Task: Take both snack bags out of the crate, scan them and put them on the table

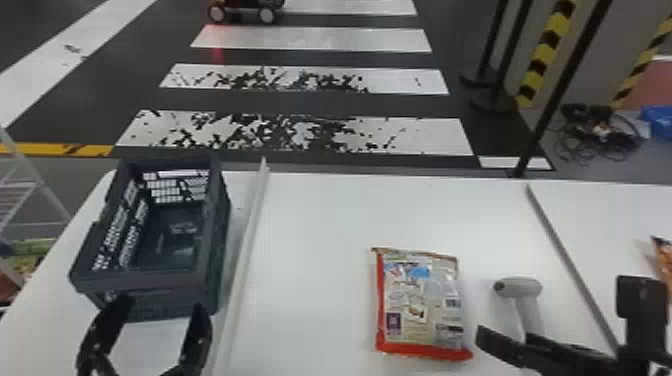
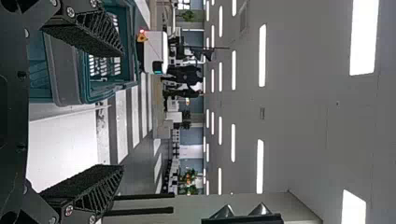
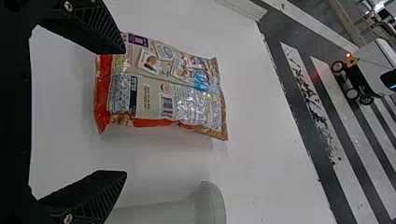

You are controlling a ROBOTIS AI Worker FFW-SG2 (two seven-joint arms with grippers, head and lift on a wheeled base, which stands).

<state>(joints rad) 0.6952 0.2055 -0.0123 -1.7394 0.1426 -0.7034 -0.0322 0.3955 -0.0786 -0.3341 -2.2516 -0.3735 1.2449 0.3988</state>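
- Snack bag (image 1: 420, 305) lying flat on the white counter (image 1: 320, 240), its printed back and barcode (image 3: 166, 106) facing up.
- Orange-edged packet (image 1: 664, 255), partly cut off at the head view's right edge, beyond a grey strip (image 1: 567, 262); probably the second snack bag.
- Dark open crate (image 1: 207, 280) on the left side of the counter. Both bags seem to be out of it, so the unloading looks done.
- Grey handheld scanner (image 1: 525, 290) just right of the nearer bag, apart from it.
- Left gripper (image 1: 161, 305) at the near side of the crate, fingers spread, holding nothing.
- Right gripper (image 3: 125, 111) beside the scanner, fingers spread wide with nothing pinched between them.
- Step in hand, as a judgement: scanning the nearer bag, with that bag about to be picked up.
- Next move: line the right gripper up with the nearer bag, close firmly and lift.
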